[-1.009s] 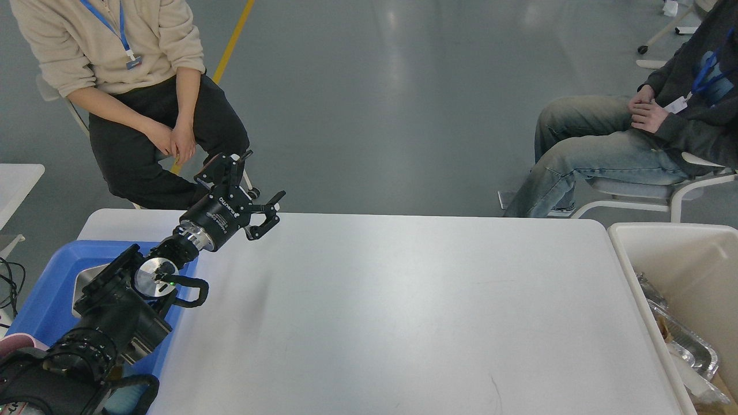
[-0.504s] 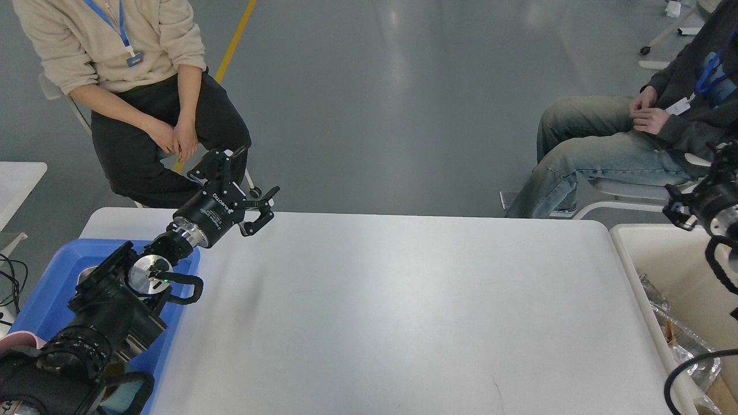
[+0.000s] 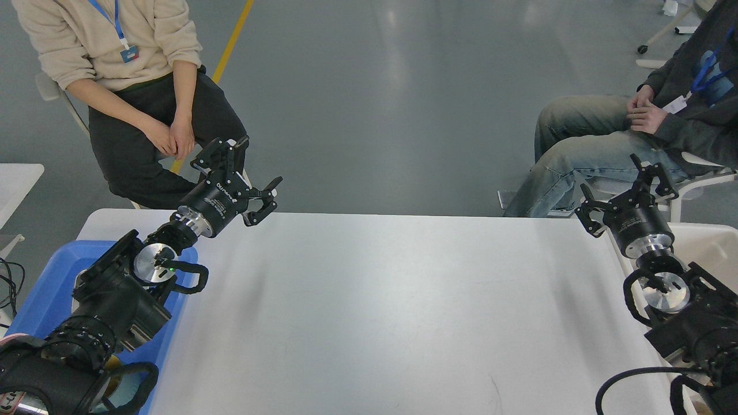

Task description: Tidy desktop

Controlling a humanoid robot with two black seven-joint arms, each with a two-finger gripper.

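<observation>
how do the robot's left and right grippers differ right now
The left gripper hangs over the far left edge of the desktop, near the blue tray; the right gripper is past the far right corner, beside the beige bin. The left points up-right, the right up-left. Both are black, open and empty.

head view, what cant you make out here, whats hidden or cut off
- Blue tray contents, head view: mostly hidden under the left arm.
- Bin at the right edge, head view: its inside is blocked by the right arm and cut by the frame.
- Both seated people's faces: cut off by the top edge.
- Small white table: only a corner shows at the left edge.
</observation>
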